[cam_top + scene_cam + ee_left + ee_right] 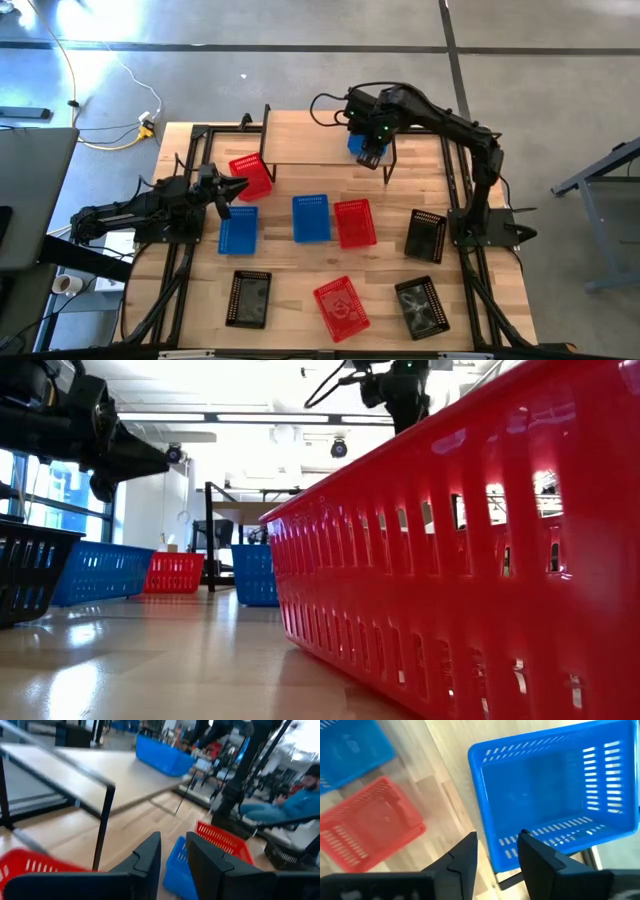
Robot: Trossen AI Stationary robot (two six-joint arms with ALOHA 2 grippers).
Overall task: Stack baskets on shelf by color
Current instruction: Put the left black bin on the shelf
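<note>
A blue basket [356, 144] [550, 795] stands on its bottom at the right end of the shelf [310, 140] [100, 770], mouth up. My right gripper [372, 155] [497, 852] hangs just above that basket's near corner, pointing down, open, with nothing between its fingers. My left gripper [236, 190] [173, 855] is moving, held level, near the table's left edge, between a red basket [250, 175] and a blue basket [238, 228], with a narrow gap between its fingers and nothing in it.
On the tabletop lie two blue baskets [311, 217], three red ones and three black ones [427, 235] [248, 298] [420, 308]. The shelf's middle and left end are bare plank. A person [295, 800] sits beyond the table.
</note>
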